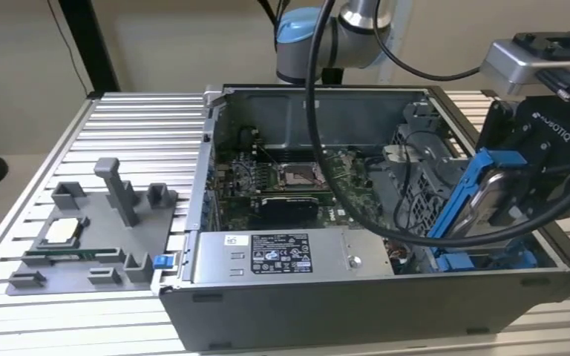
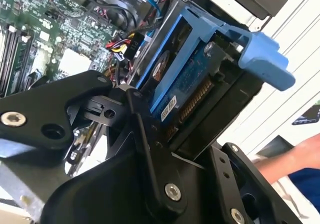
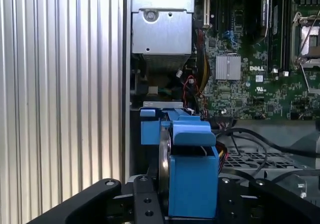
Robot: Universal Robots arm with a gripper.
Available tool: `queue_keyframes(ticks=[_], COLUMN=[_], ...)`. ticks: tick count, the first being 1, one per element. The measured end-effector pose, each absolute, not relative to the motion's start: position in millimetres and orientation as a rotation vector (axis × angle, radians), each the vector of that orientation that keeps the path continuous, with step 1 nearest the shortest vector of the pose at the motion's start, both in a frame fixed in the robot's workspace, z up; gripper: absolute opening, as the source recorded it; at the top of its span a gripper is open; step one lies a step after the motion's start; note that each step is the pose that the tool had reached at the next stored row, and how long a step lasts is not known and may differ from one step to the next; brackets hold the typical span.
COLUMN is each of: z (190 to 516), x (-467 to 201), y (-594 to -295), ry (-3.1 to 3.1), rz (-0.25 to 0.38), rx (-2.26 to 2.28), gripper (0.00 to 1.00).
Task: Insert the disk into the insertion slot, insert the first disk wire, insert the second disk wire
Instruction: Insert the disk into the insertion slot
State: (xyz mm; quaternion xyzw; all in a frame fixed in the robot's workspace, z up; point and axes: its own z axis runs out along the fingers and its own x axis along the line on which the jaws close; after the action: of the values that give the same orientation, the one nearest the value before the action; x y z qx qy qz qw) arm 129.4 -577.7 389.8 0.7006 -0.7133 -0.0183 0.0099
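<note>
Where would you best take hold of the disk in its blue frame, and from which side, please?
Probably across its two broad flat faces, on the upper half, coming from above. The disk stands on edge, tilted, over the open case, so pads seat flat there and the lower end is free. The gripper holds it so.

Disk (image 1: 471,194): silver metal, bright blue frame; pincer (image 3: 186,199) matte black; table (image 1: 136,126) ribbed silver, parallel grooves; motherboard (image 1: 295,174) green; power-supply box (image 1: 364,259) grey, white-black label; case (image 1: 364,311) dark grey; arm cap (image 1: 300,31) light blue
</note>
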Motion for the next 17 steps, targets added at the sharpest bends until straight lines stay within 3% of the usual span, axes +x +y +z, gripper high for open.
queue_keyframes(ticks=[4, 5, 17], z=[387, 387, 384], x=[130, 130, 138], y=[-578, -578, -567], ry=[-2.227, -2.227, -2.228], rz=[-0.057, -0.057, -0.061], rx=[2.187, 2.187, 2.189], gripper=[0.0, 1.0, 1.0])
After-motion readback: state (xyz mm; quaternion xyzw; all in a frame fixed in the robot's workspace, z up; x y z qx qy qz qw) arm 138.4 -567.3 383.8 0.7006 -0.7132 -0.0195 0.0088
